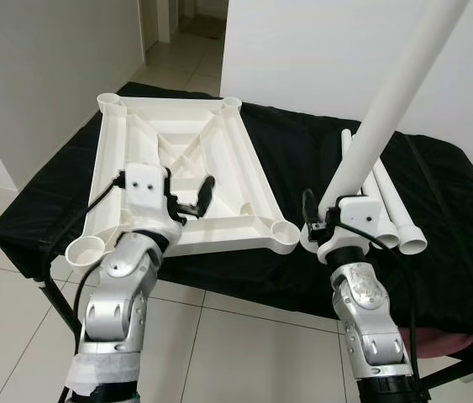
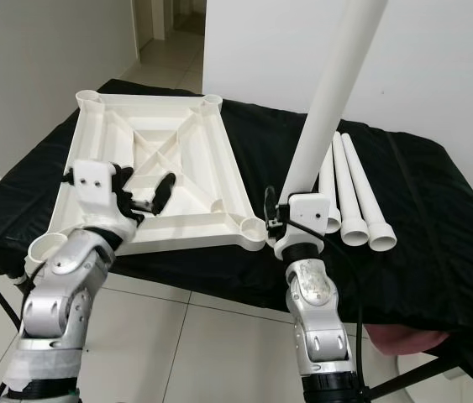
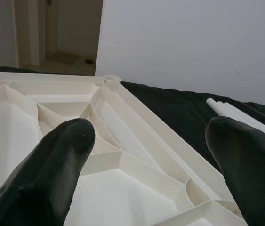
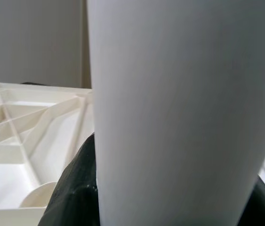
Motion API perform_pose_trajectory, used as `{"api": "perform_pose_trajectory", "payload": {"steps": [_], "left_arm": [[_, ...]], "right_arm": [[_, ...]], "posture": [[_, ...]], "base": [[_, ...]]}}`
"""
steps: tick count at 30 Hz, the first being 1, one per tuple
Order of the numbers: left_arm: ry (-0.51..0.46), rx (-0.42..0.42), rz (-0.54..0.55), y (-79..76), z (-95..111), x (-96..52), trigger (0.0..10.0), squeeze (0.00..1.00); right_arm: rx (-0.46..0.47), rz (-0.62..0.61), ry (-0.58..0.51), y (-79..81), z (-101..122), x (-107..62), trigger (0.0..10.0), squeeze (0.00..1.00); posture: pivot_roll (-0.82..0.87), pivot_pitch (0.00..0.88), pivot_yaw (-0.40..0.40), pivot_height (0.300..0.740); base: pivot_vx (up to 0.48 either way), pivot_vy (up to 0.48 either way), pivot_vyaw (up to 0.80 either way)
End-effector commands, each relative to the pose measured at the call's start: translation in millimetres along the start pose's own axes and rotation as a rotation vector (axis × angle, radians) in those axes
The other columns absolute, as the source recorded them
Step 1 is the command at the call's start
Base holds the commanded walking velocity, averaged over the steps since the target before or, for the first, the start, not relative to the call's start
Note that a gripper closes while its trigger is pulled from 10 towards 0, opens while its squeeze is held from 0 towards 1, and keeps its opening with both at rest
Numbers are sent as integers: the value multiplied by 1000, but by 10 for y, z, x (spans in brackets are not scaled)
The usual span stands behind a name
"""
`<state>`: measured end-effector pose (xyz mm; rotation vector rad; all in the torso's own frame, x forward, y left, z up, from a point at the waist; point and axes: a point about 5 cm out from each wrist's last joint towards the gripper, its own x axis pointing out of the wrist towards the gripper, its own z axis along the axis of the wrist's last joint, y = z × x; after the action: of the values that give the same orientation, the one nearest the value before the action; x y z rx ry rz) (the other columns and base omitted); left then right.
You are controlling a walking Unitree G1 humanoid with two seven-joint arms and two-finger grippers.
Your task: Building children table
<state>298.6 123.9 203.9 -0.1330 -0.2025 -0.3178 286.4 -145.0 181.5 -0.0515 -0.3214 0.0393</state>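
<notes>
1. The white plastic tabletop (image 1: 190,172) is lying upside down on the black-covered bench (image 1: 43,206), ribbed underside facing up, with a round leg socket (image 1: 284,232) at each corner.
2. The left end effector (image 1: 198,198) is hovering just over the near part of the tabletop. Its two black fingers (image 3: 52,174) are spread wide apart and aren't gripping anything; the ribs are showing between them in the left wrist view.
3. The right end effector (image 2: 280,220) is clamped on the lower end of a long white table leg (image 2: 330,92), holding it tilted up and away to the right, with its top running out of the head views. The gripped end is sitting just beside the near right corner socket, but whether it's touching, I honestly can't tell.
4. Three more white legs (image 2: 355,193) are lying side by side on the black cover, right of the tabletop and just past the held leg.
5. White tiled floor (image 1: 244,336) is showing below the bench edge.
</notes>
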Motion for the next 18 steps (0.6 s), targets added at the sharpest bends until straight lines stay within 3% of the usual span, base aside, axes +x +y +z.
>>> {"api": "perform_pose_trajectory", "payload": {"steps": [1,8,18], "left_arm": [[6,-16,6,-1,17,16,10000,0],[-4,15,21,60,78,77,10000,0],[10,33,-22,29,71,165,10000,0]], "right_arm": [[-13,-32,12,-77,-13,9,10000,0],[-10,-36,29,-46,-71,69,10000,0],[-32,-58,34,-73,-91,107,10000,0]], "posture": [[-16,0,-69,740],[7,0,-58,740],[-12,0,-29,740]], "base": [[0,0,-744],[0,0,-795],[0,0,-791]]}}
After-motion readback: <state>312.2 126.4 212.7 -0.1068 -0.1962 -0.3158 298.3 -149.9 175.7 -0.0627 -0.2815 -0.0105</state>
